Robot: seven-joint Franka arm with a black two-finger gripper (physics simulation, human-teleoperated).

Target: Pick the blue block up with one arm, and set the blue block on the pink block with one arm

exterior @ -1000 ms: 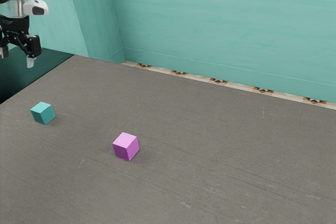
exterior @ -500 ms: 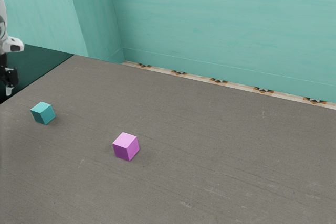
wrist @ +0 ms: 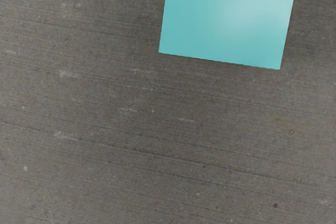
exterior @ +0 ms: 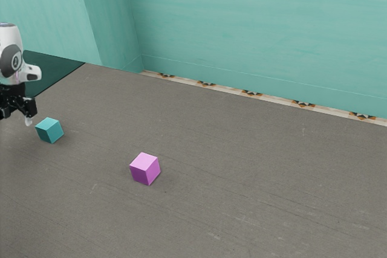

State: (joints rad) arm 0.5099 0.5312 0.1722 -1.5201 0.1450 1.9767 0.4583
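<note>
Matt blue block [wrist: 228, 17], matt pink block [exterior: 145, 168], rough grey table [exterior: 242, 167], perhaps concrete

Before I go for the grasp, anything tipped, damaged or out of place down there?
Nothing stands out. The blue block and the pink block both sit flat on the table, apart and undamaged. The gripper hangs by the blue block, toward the exterior view's left.

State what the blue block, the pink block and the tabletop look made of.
Blue block: matte plastic or painted wood, flat uniform colour, no grain. Pink block: same look, sharp edges, no shine. Tabletop: grey, matte, perhaps brushed stone or concrete, with fine streaks and specks.
</note>
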